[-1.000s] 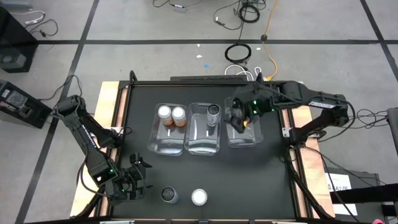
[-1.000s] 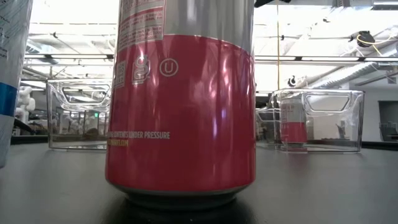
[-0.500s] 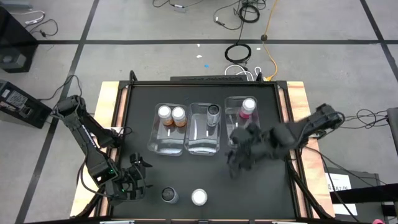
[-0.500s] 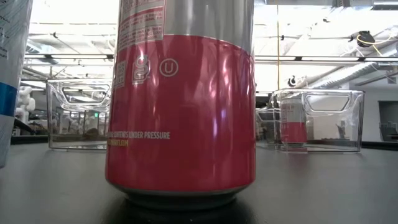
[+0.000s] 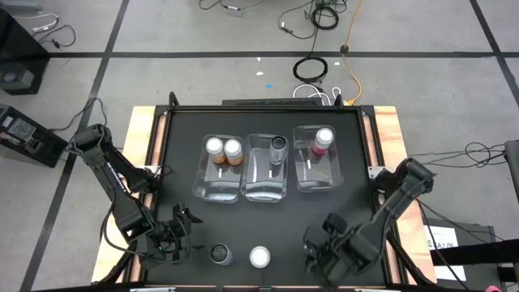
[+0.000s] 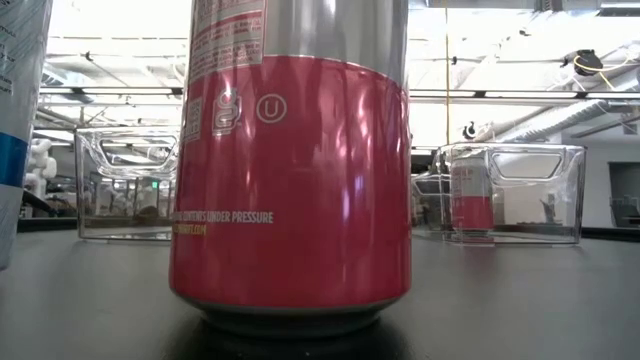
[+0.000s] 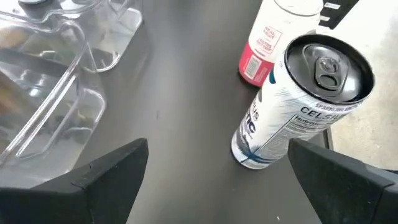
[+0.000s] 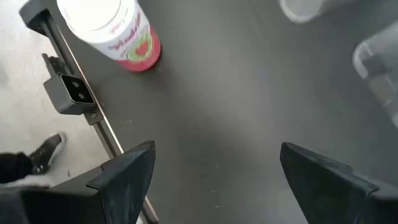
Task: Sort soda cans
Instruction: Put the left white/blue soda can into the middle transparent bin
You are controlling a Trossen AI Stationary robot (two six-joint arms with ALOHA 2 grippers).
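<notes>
Since a second ago our right gripper (image 5: 323,253) has left the right-hand bin (image 5: 332,180), where it hung over a pink can (image 5: 324,138), and swung down to the near edge of the bench (image 5: 268,219). Its fingers stand wide apart and hold nothing. We judge the pink can delivered and the arm now drawing back to wait.

Our left gripper (image 5: 173,240) has not moved; it waits at the near left corner, fingers fully spread and empty, with the dark-topped can (image 7: 305,102) lying just ahead of it.

Two cans remain loose on the bench: that dark-topped one and a white-topped pink can (image 5: 259,257) beside it, near the front edge. Two orange cans (image 5: 224,151) sit in the left bin (image 5: 212,185) and one dark can (image 5: 278,148) in the middle bin (image 5: 263,185).

The bench is matte black with wooden side strips. Beyond it we see grey floor, loose cables, and a shoe (image 8: 45,152) at the edge.
</notes>
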